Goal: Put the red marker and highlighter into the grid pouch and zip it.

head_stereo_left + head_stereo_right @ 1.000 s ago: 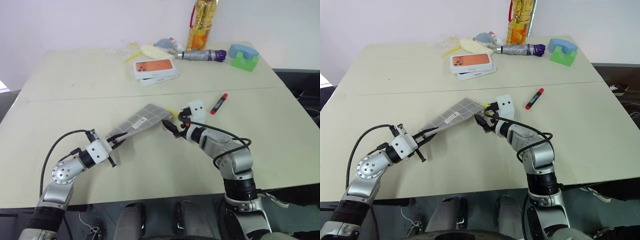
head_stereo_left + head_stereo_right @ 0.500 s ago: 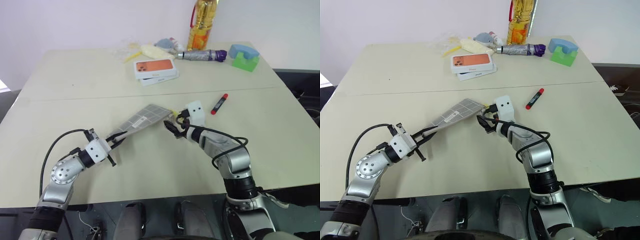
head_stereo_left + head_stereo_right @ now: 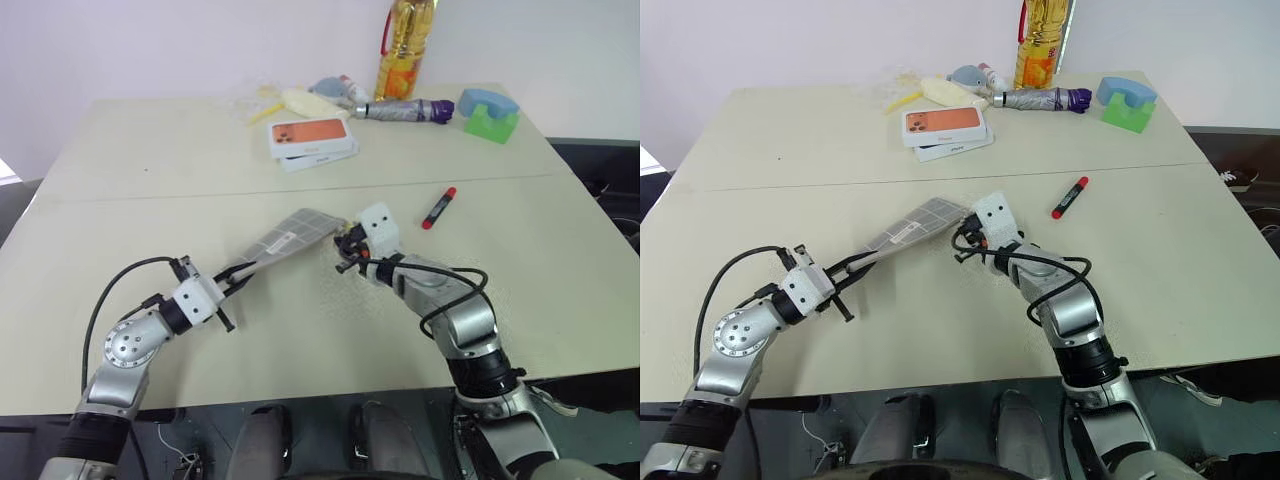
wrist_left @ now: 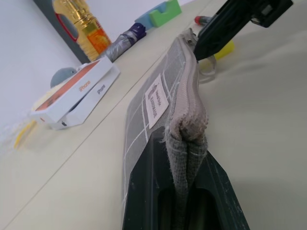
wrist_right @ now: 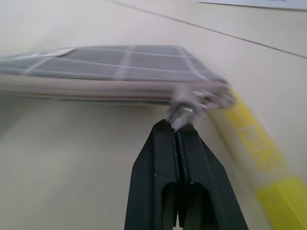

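The grid pouch [image 3: 290,236] is held edge-up off the table, slanting from near left to far right. My left gripper [image 3: 238,277] is shut on its near end, the fabric pinched between the fingers [image 4: 158,191]. At the pouch's far end my right gripper [image 5: 175,126] is shut, its tips pinching the metal zipper pull [image 5: 185,106]. The yellow highlighter [image 5: 249,139] lies on the table right beside that end of the pouch. The red marker [image 3: 438,207] lies on the table farther right, apart from both grippers.
At the back of the table are white boxes with an orange top [image 3: 312,137], a folded grey umbrella [image 3: 405,109], a yellow oil bottle [image 3: 403,50] and a green and blue block [image 3: 488,115]. A seam [image 3: 150,193] runs across the table.
My right gripper went from open to shut at the pouch's far end, and its wrist rolled. The left gripper and the near end of the pouch stayed put.
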